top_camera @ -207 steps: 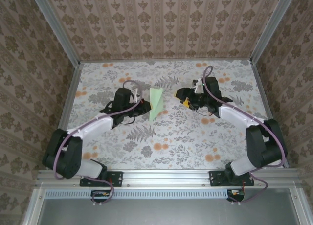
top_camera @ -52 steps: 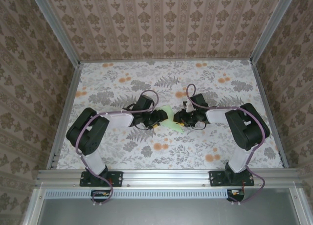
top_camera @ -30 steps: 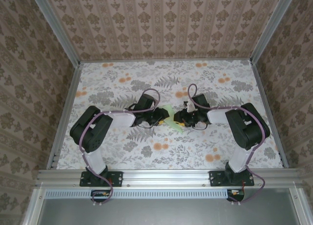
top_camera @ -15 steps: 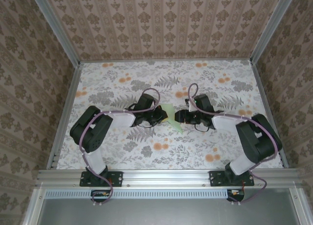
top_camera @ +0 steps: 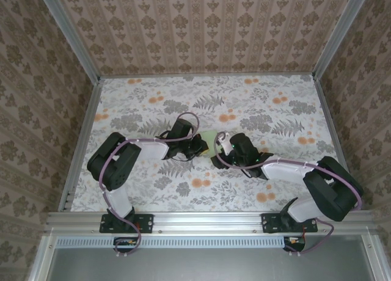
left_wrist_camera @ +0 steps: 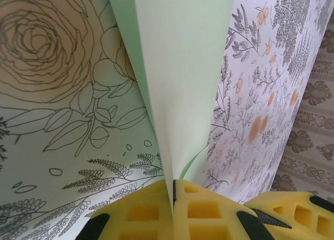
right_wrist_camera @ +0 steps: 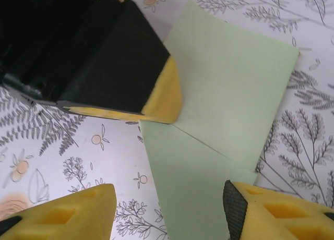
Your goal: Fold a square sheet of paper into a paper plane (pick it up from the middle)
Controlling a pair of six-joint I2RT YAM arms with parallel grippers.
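My left claw [left_wrist_camera: 174, 198] is shut tight on one edge of the thin pale green folded paper [left_wrist_camera: 182, 68]. The paper is near the middle of the flowery worktop [top_camera: 153, 98]. My right claw [right_wrist_camera: 167, 208] is wide, just above the paper.
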